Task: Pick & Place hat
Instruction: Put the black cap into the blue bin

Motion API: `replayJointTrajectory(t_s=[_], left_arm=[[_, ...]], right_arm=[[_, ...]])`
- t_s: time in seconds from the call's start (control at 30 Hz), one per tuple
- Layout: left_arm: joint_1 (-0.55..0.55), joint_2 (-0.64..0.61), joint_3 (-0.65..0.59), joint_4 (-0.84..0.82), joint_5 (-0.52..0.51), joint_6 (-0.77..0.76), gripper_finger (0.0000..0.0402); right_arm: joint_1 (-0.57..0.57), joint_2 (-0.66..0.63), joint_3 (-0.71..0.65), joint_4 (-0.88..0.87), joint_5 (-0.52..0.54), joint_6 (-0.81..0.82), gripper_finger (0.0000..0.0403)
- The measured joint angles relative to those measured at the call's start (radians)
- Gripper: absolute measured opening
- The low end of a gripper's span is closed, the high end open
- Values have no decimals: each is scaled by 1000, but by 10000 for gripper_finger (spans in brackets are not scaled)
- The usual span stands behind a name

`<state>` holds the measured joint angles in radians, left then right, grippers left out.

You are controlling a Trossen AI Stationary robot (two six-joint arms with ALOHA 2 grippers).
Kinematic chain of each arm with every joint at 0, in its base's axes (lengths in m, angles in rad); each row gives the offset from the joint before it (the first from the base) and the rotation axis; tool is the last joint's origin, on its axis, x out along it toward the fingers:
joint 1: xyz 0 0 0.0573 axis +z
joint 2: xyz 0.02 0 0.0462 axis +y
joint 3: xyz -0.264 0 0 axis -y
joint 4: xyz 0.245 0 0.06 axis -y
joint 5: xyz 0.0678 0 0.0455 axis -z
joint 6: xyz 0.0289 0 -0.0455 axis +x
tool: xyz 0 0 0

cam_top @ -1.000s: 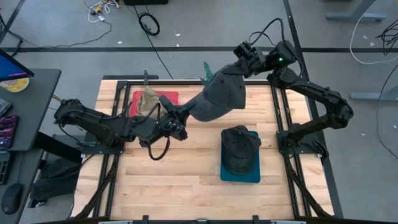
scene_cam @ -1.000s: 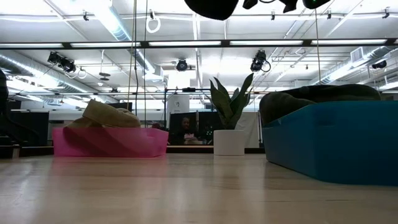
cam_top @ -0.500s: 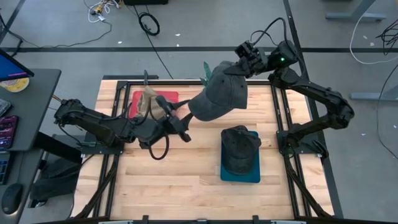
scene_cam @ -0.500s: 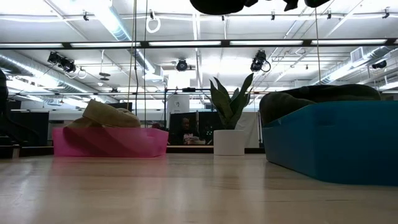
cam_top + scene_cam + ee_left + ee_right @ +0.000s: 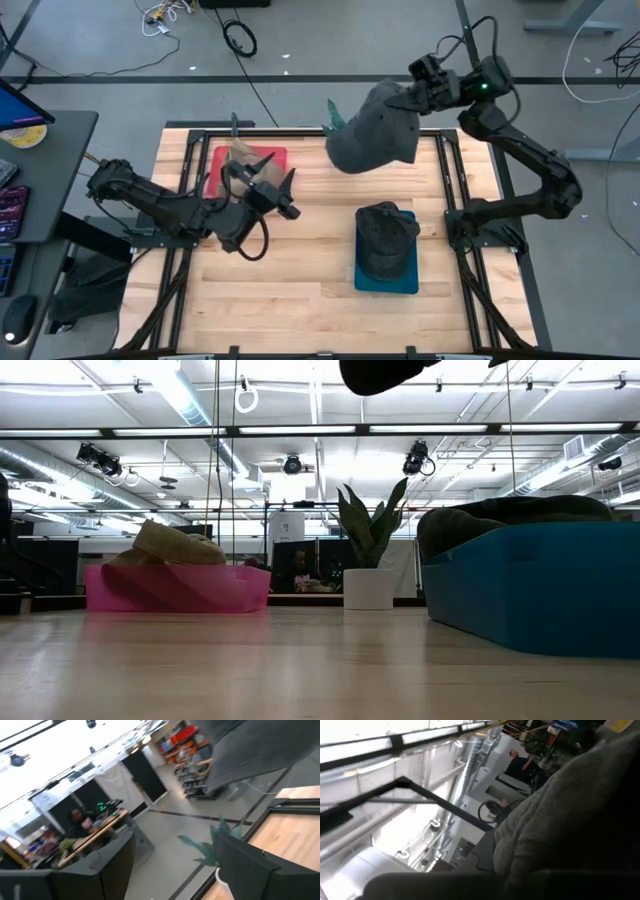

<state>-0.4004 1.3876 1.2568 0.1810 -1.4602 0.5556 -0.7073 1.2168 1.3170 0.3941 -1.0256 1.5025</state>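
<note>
Above the far edge of the table [image 5: 300, 290], close to the potted plant [image 5: 369, 550], the right claw [image 5: 418, 92] holds a grey hat [image 5: 375, 128] in the air. Its fingers are closed on the upper edge of the hat, and the hat hangs down from them, well clear of the wood. From the low view only the dark underside of this hat [image 5: 385, 374] shows at the top edge, above the plant. The right wrist view is about half filled by the grey cloth of the hat [image 5: 570, 815].

On the near side of the plant, the blue bin [image 5: 386, 272] stands on the table, and a dark hat [image 5: 385, 238] lies in it. On the other side of the plant, near the far left corner, the pink bin [image 5: 225, 162] carries a tan hat [image 5: 240, 158].

The left claw [image 5: 277, 183] is just beside the pink bin, raised over the table between that bin and the blue bin. Its two fingers [image 5: 288, 180] stand wide apart and hold nothing. The left wrist view looks between these fingers [image 5: 115, 860] toward the plant [image 5: 215, 845] and the room behind.
</note>
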Motion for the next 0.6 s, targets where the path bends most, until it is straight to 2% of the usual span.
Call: replayJointTrajectory(t_s=[0.1,0.27,0.43,0.6], left_arm=[[-4,0,0,1,-45,-39,275],[-3,-11,0,2,-63,-55,275],[1,-58,0,3,-65,-159,275],[-7,-101,1,2,-65,-266,275]], right_arm=[[-1,-29,0,-74,-32,-60,3],[25,-37,0,-188,-86,-230,3],[94,-37,0,-292,-140,-512,3],[164,-37,0,-526,-186,-745,3]])
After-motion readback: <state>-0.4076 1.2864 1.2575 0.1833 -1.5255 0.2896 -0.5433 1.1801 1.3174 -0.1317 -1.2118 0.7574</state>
